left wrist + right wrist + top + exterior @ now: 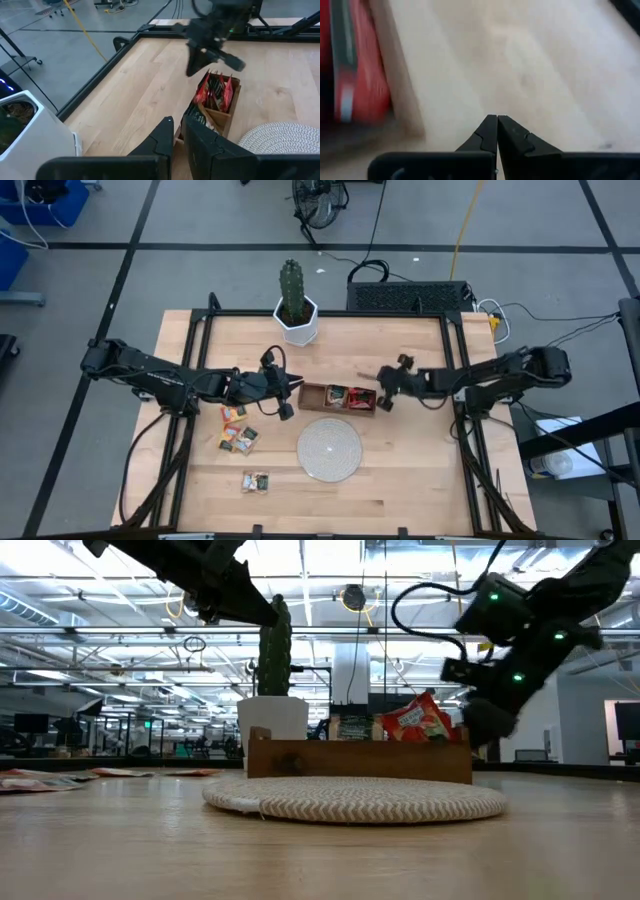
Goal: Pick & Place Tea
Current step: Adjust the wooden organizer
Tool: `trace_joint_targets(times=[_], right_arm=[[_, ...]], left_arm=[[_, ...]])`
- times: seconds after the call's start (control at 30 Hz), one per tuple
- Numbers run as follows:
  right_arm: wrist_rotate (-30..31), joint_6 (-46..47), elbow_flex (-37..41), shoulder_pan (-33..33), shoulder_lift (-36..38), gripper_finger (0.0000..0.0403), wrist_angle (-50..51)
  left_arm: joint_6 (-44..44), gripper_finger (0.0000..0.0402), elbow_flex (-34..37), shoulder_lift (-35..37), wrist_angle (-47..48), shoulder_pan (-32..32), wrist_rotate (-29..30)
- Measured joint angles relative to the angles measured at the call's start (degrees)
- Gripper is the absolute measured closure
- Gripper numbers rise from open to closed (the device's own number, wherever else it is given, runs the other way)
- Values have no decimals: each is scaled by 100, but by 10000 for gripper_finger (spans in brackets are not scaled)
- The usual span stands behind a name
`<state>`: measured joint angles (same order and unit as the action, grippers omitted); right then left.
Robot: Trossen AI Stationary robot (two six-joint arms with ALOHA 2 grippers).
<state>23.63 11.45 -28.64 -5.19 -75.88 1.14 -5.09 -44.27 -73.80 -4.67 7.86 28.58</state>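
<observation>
From above, your left hand [287,411] hovers by the tray's [338,397] left end, nearly closed, apparently empty; loose tea [238,438] lies on the surface below it. The right wrist view shows your right hand [497,121] pinched shut, empty. Next, shift and turn the tray with your right hand.
</observation>
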Motion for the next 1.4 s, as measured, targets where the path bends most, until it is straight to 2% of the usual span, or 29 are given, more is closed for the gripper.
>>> trace_joint_targets(times=[0.2, 0.37, 0.5, 0.7, 0.83, 1.17, 1.23, 1.4], right_arm=[[-1633, -558, -11, -924, -189, 403, -1555], [-2772, -637, -25, -1339, -901, 403, -2602], [-3335, -658, -421, -1555, -1689, 403, -2665], [-4607, -787, -987, -1525, -2464, 403, -2659], [-4681, -978, -1083, -1452, -2495, 403, -2659], [-5741, -1511, -1084, -1343, -2413, 403, -2644], [-5565, -1535, -1084, -1338, -2412, 403, -2640], [-4204, -1517, -1084, -1345, -2067, 403, -2420]], left_arm=[[-58, 353, 0, 0, -28, 0, 2], [-110, 353, 0, 0, -36, -2, -1], [-116, 353, 0, 0, -104, -28, -1], [-166, 353, 0, 1, -129, -28, -2], [-176, 353, 0, 0, -121, -28, -7], [-170, 353, 0, 1, -117, -28, -20], [-170, 353, 0, 1, -115, -28, -22], [-174, 353, 0, 0, -106, -28, -22]])
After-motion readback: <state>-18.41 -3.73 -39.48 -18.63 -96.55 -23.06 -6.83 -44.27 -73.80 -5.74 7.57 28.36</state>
